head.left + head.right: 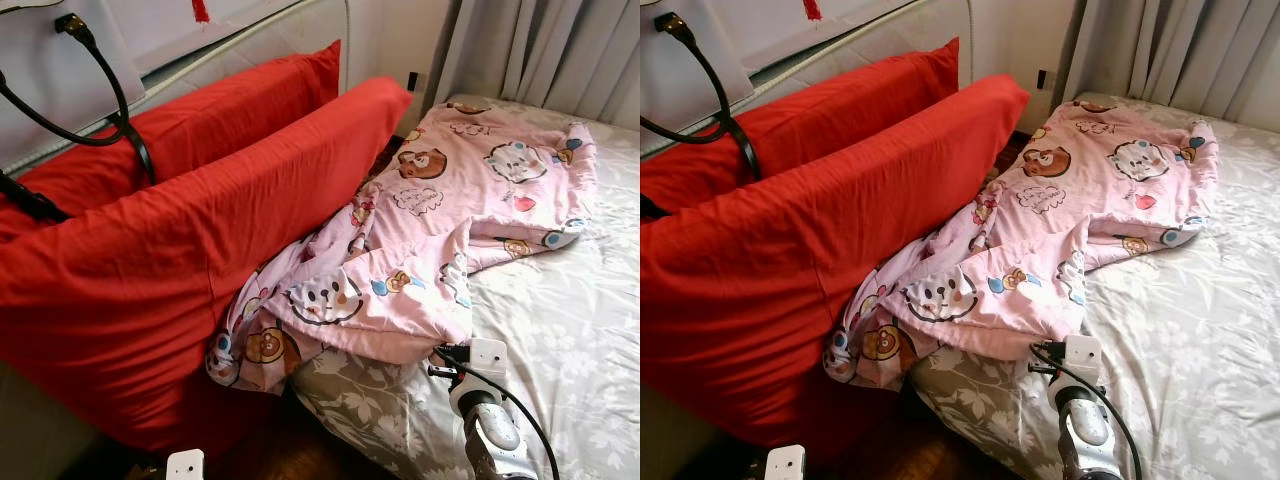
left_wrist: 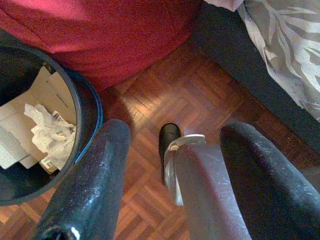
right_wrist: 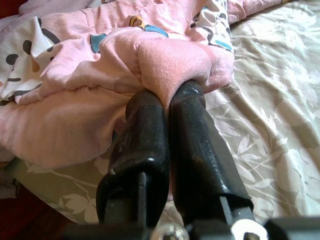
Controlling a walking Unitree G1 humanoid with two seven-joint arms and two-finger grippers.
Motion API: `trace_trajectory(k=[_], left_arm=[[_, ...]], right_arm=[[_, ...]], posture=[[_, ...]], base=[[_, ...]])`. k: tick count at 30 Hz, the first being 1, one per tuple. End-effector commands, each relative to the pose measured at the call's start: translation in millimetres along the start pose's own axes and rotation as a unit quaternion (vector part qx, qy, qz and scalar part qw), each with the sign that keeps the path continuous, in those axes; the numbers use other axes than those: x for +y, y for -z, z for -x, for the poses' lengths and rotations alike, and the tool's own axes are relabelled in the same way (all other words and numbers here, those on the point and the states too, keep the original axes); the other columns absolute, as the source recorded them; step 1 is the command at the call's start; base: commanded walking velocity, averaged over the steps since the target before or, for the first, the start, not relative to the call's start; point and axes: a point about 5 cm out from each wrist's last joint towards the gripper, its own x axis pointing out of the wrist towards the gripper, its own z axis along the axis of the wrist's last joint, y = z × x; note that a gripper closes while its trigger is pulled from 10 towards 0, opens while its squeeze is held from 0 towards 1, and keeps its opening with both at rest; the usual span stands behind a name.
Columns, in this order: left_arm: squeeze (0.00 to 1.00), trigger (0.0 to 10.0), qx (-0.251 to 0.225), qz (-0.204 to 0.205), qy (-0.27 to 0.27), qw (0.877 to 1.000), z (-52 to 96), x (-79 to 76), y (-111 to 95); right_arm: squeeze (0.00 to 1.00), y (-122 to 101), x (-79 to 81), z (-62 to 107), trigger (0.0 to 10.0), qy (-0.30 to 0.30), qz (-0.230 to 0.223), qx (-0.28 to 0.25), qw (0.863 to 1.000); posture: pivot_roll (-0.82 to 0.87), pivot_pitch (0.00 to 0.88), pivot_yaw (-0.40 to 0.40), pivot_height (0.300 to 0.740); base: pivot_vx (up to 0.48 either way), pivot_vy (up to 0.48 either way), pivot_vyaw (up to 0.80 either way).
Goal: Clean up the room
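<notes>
The bed (image 1: 560, 330), under a grey leaf-print sheet, takes up the lower right of the head views and runs off the right edge. Two big red pillows (image 1: 190, 260) lean across the left half, their lower ends cut off by the frame. Grey curtains (image 1: 540, 50) hang in the upper right. A pink cartoon-print blanket (image 1: 440, 210) lies crumpled from the upper centre of the bed down to its near corner, one end drooping between pillows and mattress.

The right end effector (image 3: 167, 107) is at the blanket's near edge, its fingers pressed together with a fold of pink fabric pinched between them; the tips are buried in the cloth. Black cables (image 1: 100, 100) loop across the upper left.

The left end effector (image 2: 175, 175) hangs low over parquet floor (image 2: 165, 95), fingers spread wide and holding nothing. Beside it stands a dark bin (image 2: 45, 125) with crumpled paper and what may be cardboard inside, partly cut off.
</notes>
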Motion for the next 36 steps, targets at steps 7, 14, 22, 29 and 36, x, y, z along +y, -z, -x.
trace_trajectory(k=[7,14,22,29,36], left_arm=[[0.00,10.0,0.021,-0.006,-0.003,1.000,3.2,3.4,10.1],[0.00,10.0,0.022,-0.007,-0.001,1.000,3.2,2.3,10.4],[0.00,10.0,0.019,-0.005,0.000,1.000,2.2,1.3,8.2],[0.00,10.0,0.017,-0.004,-0.002,1.000,1.6,1.4,6.5],[0.00,10.0,0.017,-0.004,-0.004,1.000,2.0,2.9,7.0]], right_arm=[[0.00,-1.2,2.3,0.1,10.0,-0.001,0.003,-0.008,1.000],[0.00,-0.7,2.2,0.6,10.0,0.002,0.002,-0.009,1.000],[0.00,-2.7,1.5,-0.5,10.0,0.005,0.001,-0.012,1.000],[0.00,-8.5,-0.2,-1.7,10.0,0.015,-0.004,-0.030,0.999],[0.00,-17.1,-10.7,-2.3,10.0,0.054,0.001,-0.055,0.997]], posture=[[-0.04,0.110,0.011,0.740],[-0.04,0.112,0.016,0.740],[-0.04,0.114,0.016,0.740],[-0.04,0.114,0.014,0.740],[-0.03,0.118,0.017,0.740]], base=[[0.000,0.000,0.00],[-0.070,0.000,0.00],[-0.257,0.000,0.00],[-0.267,0.000,0.00],[-0.268,0.000,0.00]])
